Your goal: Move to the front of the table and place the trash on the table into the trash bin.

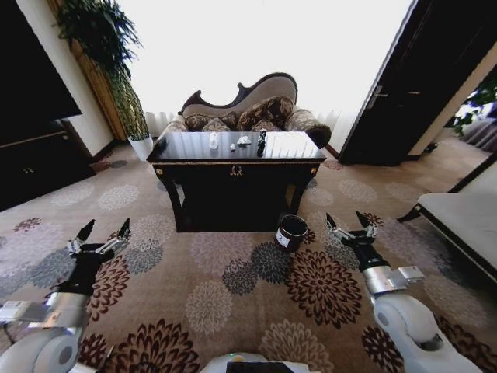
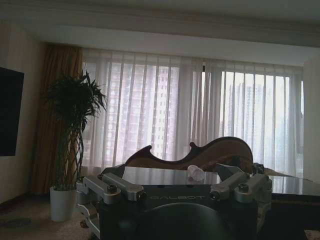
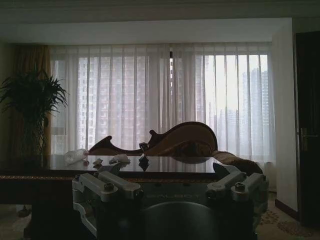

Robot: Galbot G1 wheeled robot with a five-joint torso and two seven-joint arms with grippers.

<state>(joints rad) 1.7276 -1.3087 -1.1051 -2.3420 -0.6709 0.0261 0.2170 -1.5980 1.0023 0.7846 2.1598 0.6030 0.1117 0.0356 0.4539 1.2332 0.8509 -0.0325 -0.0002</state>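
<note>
head view alone shows trash bin beside table.

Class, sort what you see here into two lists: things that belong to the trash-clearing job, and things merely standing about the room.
Belongs to the job:
table
larger tissue wad
smaller tissue wad
black wrapper
trash bin
left end effector, open
right end effector, open

Just standing about:
sofa
potted plant
pale bench

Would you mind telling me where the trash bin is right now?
In the head view, the trash bin stands on the carpet by the table's front right leg, toward the robot's right.
</note>
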